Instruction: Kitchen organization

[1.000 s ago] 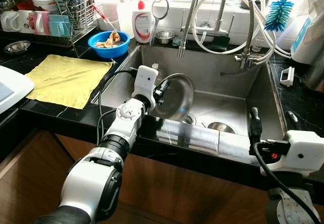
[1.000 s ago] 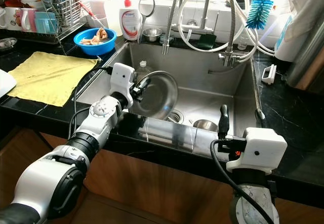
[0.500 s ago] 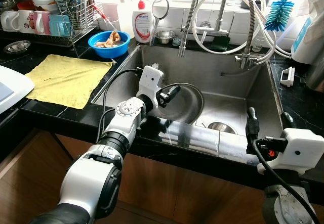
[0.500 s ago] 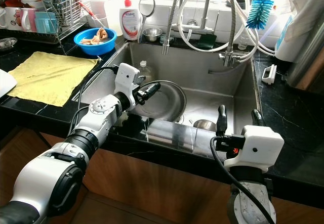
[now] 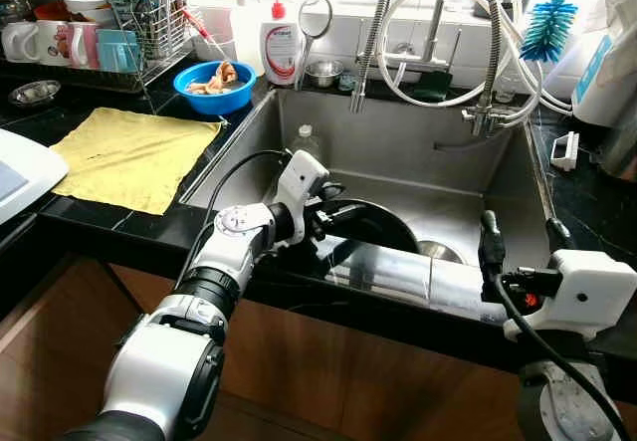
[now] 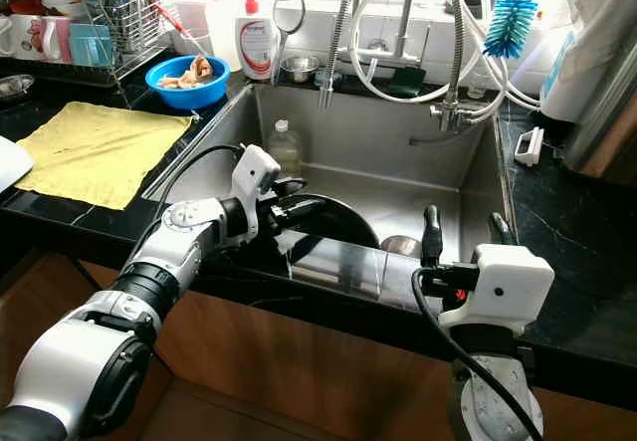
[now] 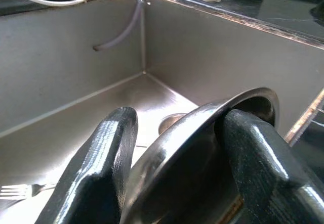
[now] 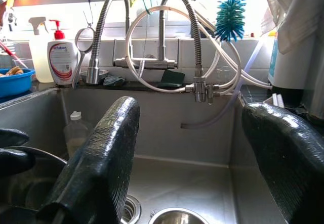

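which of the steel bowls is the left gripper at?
The big one tilted on edge at the sink's front wall, between the left gripper's open fingers; the small bowl sits on the back ledge.

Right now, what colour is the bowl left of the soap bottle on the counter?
Blue. The bowl holds some tan food scraps; clearest in the left eye view.

Your left arm's stretched forward and bent at the wrist, left gripper [image 5: 343, 214] with both fingers open around the big bowl's rim. Your right gripper [image 5: 518, 237] sits upright, fingers spread wide, holding nothing.
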You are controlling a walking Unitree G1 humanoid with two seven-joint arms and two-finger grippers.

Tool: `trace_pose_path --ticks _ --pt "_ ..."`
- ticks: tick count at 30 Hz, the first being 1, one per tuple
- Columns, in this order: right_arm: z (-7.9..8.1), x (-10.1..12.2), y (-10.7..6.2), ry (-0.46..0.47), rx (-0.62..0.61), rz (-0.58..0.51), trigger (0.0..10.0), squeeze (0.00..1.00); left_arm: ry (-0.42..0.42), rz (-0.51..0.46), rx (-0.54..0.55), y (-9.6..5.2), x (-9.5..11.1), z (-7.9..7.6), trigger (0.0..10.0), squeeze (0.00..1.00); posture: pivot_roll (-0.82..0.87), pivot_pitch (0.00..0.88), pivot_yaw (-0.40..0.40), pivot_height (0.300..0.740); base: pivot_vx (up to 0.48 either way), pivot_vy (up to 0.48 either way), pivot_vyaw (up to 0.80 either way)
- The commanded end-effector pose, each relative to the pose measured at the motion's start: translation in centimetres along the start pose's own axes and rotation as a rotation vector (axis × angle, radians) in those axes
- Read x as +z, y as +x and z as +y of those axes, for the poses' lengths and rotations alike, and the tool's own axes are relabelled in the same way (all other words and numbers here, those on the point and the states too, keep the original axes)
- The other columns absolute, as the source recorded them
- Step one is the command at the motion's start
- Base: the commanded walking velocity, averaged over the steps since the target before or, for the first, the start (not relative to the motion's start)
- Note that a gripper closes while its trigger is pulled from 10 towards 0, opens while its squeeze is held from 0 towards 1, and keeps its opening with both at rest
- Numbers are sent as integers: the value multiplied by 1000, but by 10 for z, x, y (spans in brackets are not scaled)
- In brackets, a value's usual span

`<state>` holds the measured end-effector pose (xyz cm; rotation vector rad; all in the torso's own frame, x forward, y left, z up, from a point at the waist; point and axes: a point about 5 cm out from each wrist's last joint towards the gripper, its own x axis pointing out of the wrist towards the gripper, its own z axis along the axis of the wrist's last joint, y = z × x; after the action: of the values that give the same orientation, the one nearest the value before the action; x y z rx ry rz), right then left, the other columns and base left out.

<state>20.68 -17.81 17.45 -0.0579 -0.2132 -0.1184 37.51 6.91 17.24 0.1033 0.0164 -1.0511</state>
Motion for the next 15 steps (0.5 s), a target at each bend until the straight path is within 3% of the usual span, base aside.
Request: trace_pose_path --ticks 1,4,8,15 --pt "0 -3 2 8 6 16 10000 0 18 -19 -36 -5 7 2 10000 0 -51 0 10 740 0 0 0" --pt "1 -3 3 8 10 17 10000 0 20 -5 -56 -8 6 2 10000 0 -49 0 9 740 0 0 0" --pt "2 -2 3 10 16 17 10000 0 17 30 -165 -17 1 -2 10000 0 -47 0 10 740 0 0 0" --pt "3 -3 4 16 20 20 10000 0 -7 12 -172 -19 3 -2 10000 0 -42 0 10 740 0 0 0"
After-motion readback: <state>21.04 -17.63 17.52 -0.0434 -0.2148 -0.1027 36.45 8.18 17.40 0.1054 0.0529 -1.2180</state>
